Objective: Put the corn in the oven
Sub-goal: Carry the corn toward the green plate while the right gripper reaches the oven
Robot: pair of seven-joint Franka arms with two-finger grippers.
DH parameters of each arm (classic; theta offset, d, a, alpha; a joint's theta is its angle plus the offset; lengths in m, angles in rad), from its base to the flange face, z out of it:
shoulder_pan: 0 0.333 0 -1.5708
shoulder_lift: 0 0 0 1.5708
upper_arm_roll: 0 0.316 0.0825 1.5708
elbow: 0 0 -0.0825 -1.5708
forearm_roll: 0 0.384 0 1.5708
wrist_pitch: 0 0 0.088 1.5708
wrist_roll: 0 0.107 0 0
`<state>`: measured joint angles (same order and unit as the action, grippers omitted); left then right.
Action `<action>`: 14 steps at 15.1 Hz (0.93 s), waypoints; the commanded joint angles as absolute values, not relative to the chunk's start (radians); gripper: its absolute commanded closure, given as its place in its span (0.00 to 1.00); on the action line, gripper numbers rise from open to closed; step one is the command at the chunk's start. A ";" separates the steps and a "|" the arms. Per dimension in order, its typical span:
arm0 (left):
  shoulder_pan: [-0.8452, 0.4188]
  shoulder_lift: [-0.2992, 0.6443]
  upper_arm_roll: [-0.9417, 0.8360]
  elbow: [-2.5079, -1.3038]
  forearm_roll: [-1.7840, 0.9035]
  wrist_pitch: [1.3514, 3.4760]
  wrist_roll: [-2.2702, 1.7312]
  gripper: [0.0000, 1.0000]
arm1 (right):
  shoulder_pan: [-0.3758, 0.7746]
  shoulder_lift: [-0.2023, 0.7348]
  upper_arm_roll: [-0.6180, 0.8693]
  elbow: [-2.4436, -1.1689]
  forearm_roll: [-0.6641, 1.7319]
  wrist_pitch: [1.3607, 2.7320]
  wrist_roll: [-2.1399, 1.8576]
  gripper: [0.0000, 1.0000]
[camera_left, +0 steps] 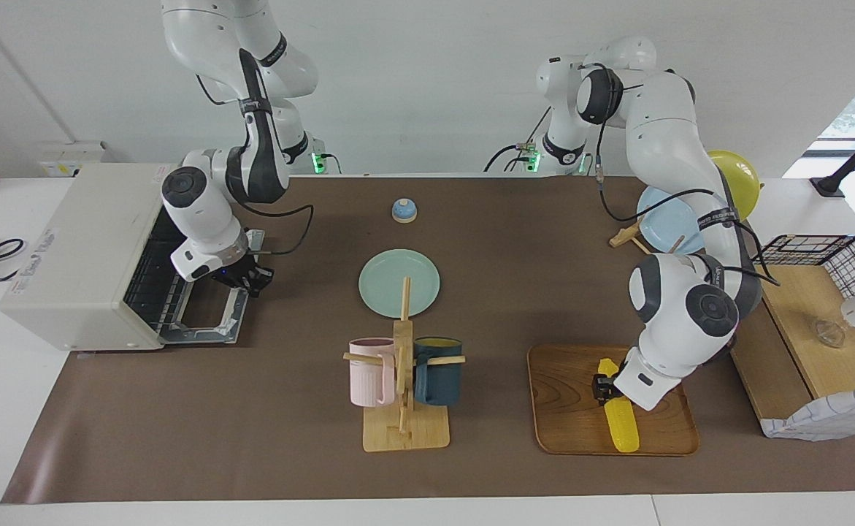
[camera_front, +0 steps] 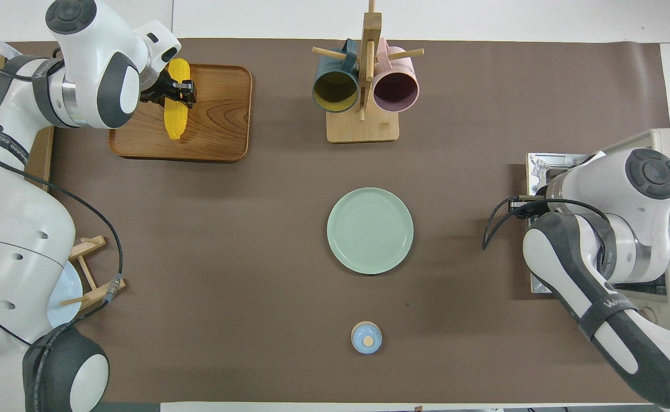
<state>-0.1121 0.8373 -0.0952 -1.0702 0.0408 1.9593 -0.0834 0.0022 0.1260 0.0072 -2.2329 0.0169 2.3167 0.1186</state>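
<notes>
the corn (camera_left: 618, 415) lies on the wooden tray (camera_left: 566, 409); the left gripper (camera_left: 605, 388) seems pressed around it. next: lift it to the oven (camera_left: 84, 256), whose door hangs open beneath the waiting right gripper (camera_left: 250, 279), fingers unreadable.

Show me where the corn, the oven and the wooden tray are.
corn (camera_left: 620, 427): facing view, its lower half.
oven (camera_left: 69, 256): facing view, its top panel.
wooden tray (camera_left: 562, 398): facing view, bare floor beside the corn.
</notes>
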 commanded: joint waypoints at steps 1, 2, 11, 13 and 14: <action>-0.117 0.637 -0.092 -1.245 0.011 1.899 -0.144 1.00 | -0.005 0.120 -0.015 -2.247 -0.014 2.349 0.158 1.00; -0.120 0.573 -0.094 -1.303 -0.006 1.888 -0.176 1.00 | 0.018 0.118 -0.014 -2.261 -0.012 2.368 0.173 1.00; -0.447 0.177 -0.100 -1.744 -0.086 1.930 -0.579 1.00 | 0.141 0.140 -0.014 -2.178 -0.009 2.361 0.298 1.00; -0.539 0.143 -0.101 -1.830 -0.086 2.033 -0.668 1.00 | 0.140 0.140 -0.015 -2.163 -0.009 2.338 0.296 0.90; -0.579 0.134 -0.101 -1.876 -0.086 2.101 -0.702 1.00 | 0.140 0.140 -0.015 -2.140 -0.009 2.303 0.298 0.85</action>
<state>-0.5146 0.1924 -0.1222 -1.7459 -0.0766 1.9806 -0.6482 0.1414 0.1276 -0.0116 -2.1864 0.0110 2.3554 0.2854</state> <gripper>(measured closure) 0.458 0.934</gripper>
